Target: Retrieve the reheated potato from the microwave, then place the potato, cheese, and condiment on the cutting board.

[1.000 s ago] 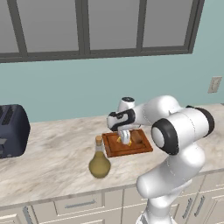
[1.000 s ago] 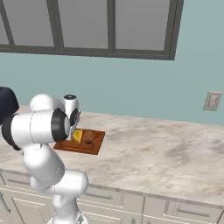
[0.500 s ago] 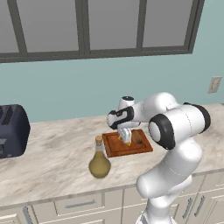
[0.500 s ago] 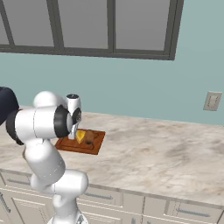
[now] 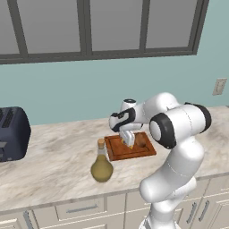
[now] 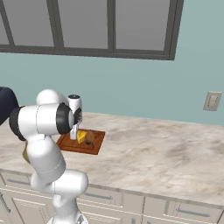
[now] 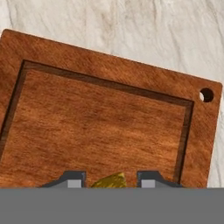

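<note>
the cheese [image 6: 82, 136] is a yellow wedge resting on the cutting board between the open fingers of the gripper [image 7: 111, 180]. in the hand view its tip shows between the two finger tips, with the board's grooved inner field directly beyond. the potato [image 6: 90, 136] already lies on the board, just right of the cheese in the right base view. the bottle [image 5: 102, 163] stands on the counter [image 5: 53, 156], near and left of the board, apart from it.

judgement: the step in hand is drawing the open fingers clear of the cheese, which is already down on the board and released.

against the earlier frames, the hand has shifted only slightly, at about the same height; board, potato and bottle are unmoved.
</note>
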